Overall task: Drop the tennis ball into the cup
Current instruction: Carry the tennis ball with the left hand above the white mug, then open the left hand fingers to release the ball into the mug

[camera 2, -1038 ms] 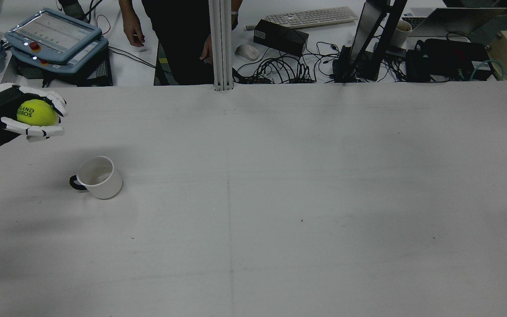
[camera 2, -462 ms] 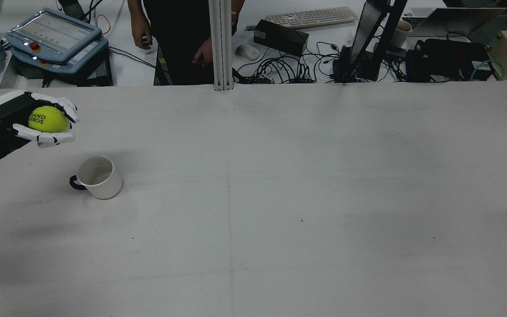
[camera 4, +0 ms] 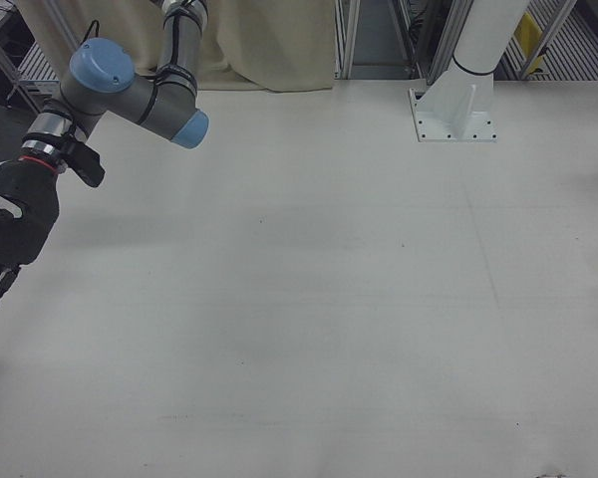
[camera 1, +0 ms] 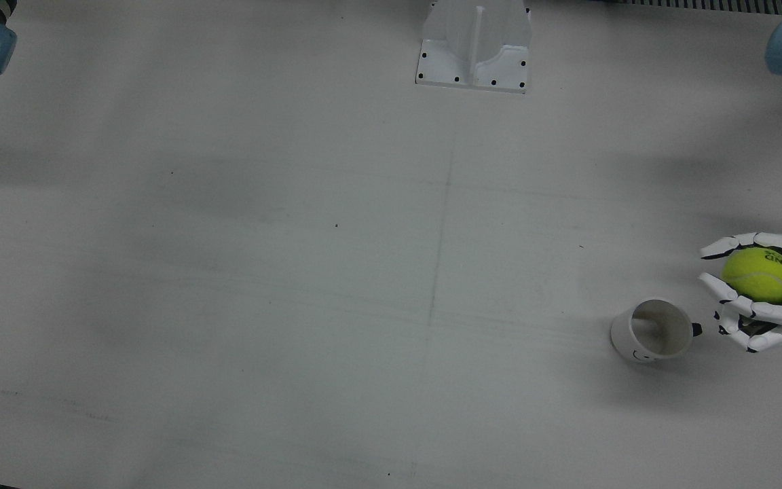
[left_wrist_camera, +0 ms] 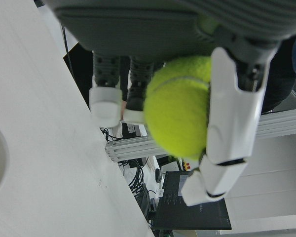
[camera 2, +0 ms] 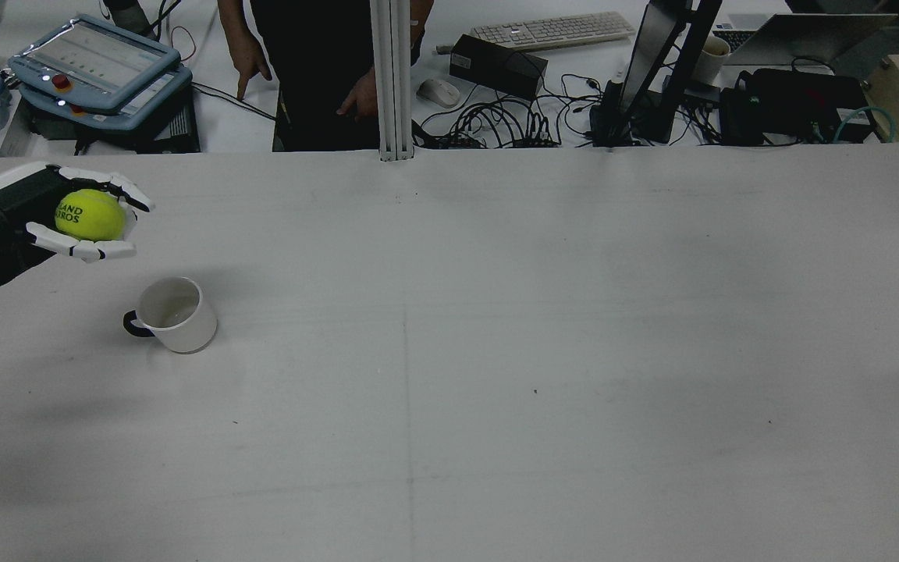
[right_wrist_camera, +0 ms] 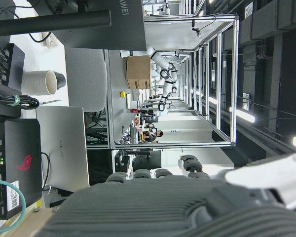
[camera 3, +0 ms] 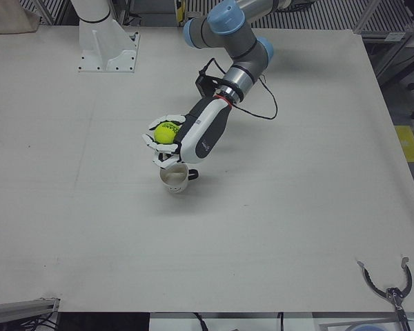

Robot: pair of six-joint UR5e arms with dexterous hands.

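My left hand (camera 2: 83, 218) is shut on a yellow-green tennis ball (camera 2: 90, 215) and holds it above the table, at the far left of the rear view. A white cup (camera 2: 176, 314) with a black handle stands upright on the table, a little in front of the hand and to its right. In the front view the ball (camera 1: 759, 274) and hand (camera 1: 757, 292) are beside the cup (camera 1: 652, 331), not over its mouth. The left-front view shows the ball (camera 3: 167, 132) just above the cup (camera 3: 174, 178). My right hand (camera 4: 8, 234) hangs open and empty at the right-front view's left edge.
A white pedestal base (camera 1: 474, 44) stands at the table's middle on the robot's side. A person (camera 2: 317, 70), a teach pendant (camera 2: 94, 66) and cables lie beyond the far table edge. A metal post (camera 2: 392, 78) rises there.
My left hand has carried the ball to the right and slightly down, closer to the cup. The cup has not moved.
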